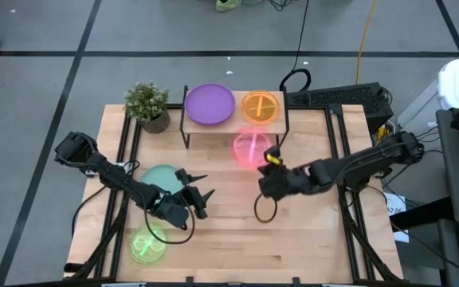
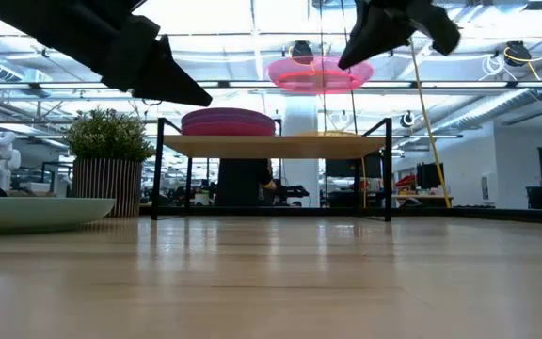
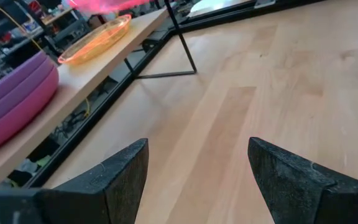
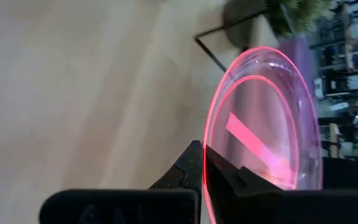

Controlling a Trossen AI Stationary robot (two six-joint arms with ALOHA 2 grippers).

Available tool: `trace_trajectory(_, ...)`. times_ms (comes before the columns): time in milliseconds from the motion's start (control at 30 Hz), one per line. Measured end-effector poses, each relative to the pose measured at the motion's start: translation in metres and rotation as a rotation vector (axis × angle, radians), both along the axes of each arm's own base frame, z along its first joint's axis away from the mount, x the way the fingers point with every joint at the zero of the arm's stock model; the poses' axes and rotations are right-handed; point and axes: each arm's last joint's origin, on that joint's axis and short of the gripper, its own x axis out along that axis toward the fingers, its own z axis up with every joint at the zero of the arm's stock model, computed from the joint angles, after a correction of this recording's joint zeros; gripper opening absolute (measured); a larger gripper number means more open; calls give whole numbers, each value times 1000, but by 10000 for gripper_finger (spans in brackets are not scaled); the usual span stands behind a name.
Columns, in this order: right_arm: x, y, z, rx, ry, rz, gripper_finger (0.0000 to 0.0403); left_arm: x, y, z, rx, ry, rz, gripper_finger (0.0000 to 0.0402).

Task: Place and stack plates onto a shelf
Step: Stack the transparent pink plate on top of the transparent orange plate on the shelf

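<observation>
The shelf (image 1: 281, 121) stands at the table's far middle. A purple plate (image 1: 209, 104) lies on its left half and an orange plate (image 1: 260, 107) on its right half. In the low view the purple plate tops a small stack (image 2: 229, 121). My right gripper (image 1: 269, 161) is shut on a translucent pink plate (image 1: 249, 149), which hangs higher than the shelf top (image 2: 320, 72), just in front of the shelf. My left gripper (image 1: 203, 195) stands open with nothing between its fingers (image 3: 197, 174), beside a teal plate (image 1: 162, 175) that rests on the table. A lime-green plate (image 1: 146, 245) lies at the near left. My right gripper pinches the pink plate's rim (image 4: 209, 149) between its two fingers, one on each face, on the side of the plate nearest the table's right and near edges. The fingers come slanting down from the right. The plate is lifted clear and about level.
A potted plant (image 1: 147, 104) stands at the shelf's left end. Bare tabletop (image 1: 293, 239) lies between the shelf and the near edge. Black rails (image 1: 345, 159) run along both sides of the table.
</observation>
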Motion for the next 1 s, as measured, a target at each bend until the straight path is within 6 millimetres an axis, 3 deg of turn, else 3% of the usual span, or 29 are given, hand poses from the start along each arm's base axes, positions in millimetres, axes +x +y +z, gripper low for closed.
trace_trajectory(267, -5, -56, 18, -22, -2, -76, 0, 6, 9, -1, -69, -4, 3, 280)
trace_trajectory(567, -5, -118, 17, 51, 17, -124, 0, 9, 16, -1, -125, -6, -5, 280)
trace_trajectory(1000, -7, -170, 10, 124, -16, -175, 0, 10, 17, -2, -137, -5, -3, 280)
